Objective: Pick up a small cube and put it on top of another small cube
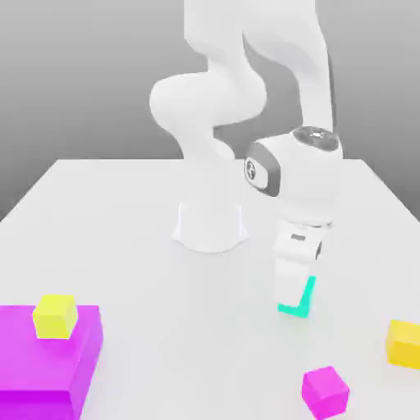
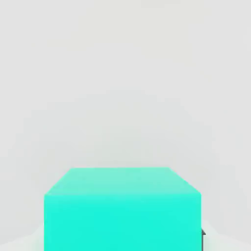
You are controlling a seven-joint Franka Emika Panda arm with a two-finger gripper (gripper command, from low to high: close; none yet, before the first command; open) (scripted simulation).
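Four small cubes and one large block are sitting on the white surface [image 1: 123, 246] you are working over. Nearest the exterior camera, a magenta cube [image 1: 326, 390] is resting toward the exterior view's right, and a large magenta block [image 1: 49, 361] is lying at the exterior view's left with a yellow cube [image 1: 56, 316] sitting on top of it. An orange-yellow cube [image 1: 404, 343] is sitting at the exterior view's right edge, well apart from the magenta cube. Farther back, your hand [image 1: 297, 283] is pointing down and is clenching on the teal cube [image 1: 297, 302], which is resting on the surface; in the hand view that teal cube [image 2: 122, 208] is looming close, with bare white surface stretching beyond it. Nothing is standing between the teal cube and the other cubes. Behind the hand, the arm's white base [image 1: 209, 225] is standing near the middle of the surface. Beyond the far edge, a plain grey backdrop [image 1: 82, 74] is closing off the room.
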